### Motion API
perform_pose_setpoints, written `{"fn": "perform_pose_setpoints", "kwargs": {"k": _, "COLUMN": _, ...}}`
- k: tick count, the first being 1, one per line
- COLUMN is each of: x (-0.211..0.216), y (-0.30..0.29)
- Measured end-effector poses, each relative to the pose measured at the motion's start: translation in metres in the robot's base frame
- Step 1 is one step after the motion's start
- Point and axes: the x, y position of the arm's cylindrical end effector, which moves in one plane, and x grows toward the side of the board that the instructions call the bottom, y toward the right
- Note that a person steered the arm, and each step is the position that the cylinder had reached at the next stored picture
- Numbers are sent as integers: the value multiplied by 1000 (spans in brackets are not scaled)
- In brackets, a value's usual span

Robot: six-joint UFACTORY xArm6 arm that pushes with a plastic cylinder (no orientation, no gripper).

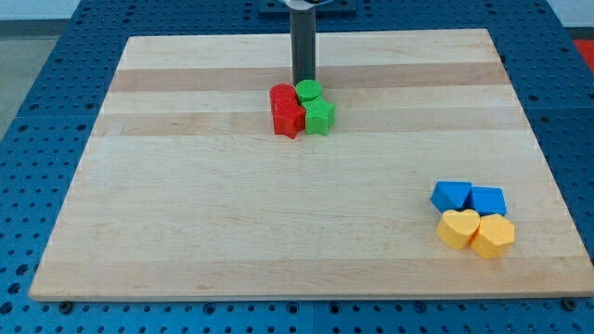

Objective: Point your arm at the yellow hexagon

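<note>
From the one camera view, my tip (303, 82) comes down at the far middle of the wooden board (186, 213), just behind a tight cluster: a red block (281, 96), a red star (289, 119), a green cylinder (309, 90) and a green star (320, 116). The rod carries no pincer, so nothing is grasped. The yellow hexagon (493, 236) lies well apart, at the near right, touching a yellow heart (458, 227), with a blue triangular block (451, 196) and another blue block (488, 199) just behind them.
</note>
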Motion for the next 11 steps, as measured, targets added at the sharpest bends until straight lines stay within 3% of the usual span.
{"fn": "perform_pose_setpoints", "kwargs": {"k": 3, "x": -1, "y": 9}}
{"fn": "perform_pose_setpoints", "kwargs": {"k": 6, "x": 7, "y": 129}}
{"fn": "perform_pose_setpoints", "kwargs": {"k": 8, "x": 8, "y": 136}}
{"fn": "perform_pose_setpoints", "kwargs": {"k": 9, "x": 17, "y": 147}}
{"fn": "perform_pose_setpoints", "kwargs": {"k": 11, "x": 86, "y": 199}}
